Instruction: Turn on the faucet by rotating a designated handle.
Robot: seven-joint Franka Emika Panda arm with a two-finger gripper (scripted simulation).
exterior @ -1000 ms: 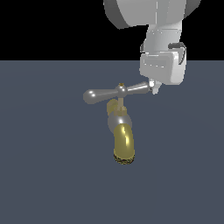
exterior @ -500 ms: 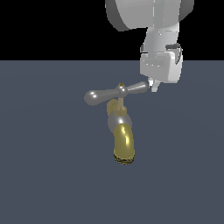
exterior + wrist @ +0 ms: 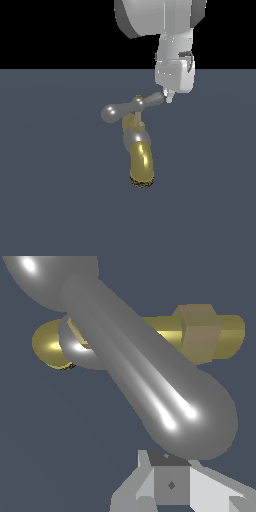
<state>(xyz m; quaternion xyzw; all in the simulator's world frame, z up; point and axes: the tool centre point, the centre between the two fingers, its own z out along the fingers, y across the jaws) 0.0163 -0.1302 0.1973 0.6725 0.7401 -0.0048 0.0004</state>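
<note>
The faucet (image 3: pixel 141 162) stands on the dark floor, its golden spout curving down toward the viewer. Above it sits the handle (image 3: pixel 122 110), a silver crossbar whose rounded bulb points to the exterior view's left. My gripper (image 3: pixel 168 98) hangs at the bar's other end, its tip touching that end from the side. The fingers look pressed together, with nothing between them. In the wrist view the handle (image 3: pixel 150 386) fills the frame, one bulb right in front of my gripper (image 3: pixel 170 478). Behind it lie the brass stem (image 3: pixel 200 331) and the faucet's spout (image 3: pixel 50 346).
A flat dark grey floor (image 3: pixel 50 200) surrounds the faucet. My arm's white wrist (image 3: pixel 174 75) comes down from above on the exterior view's right.
My gripper has shifted toward the exterior view's left, staying against the handle's end. The crossbar has turned a little with it and its near arm now looks shorter.
</note>
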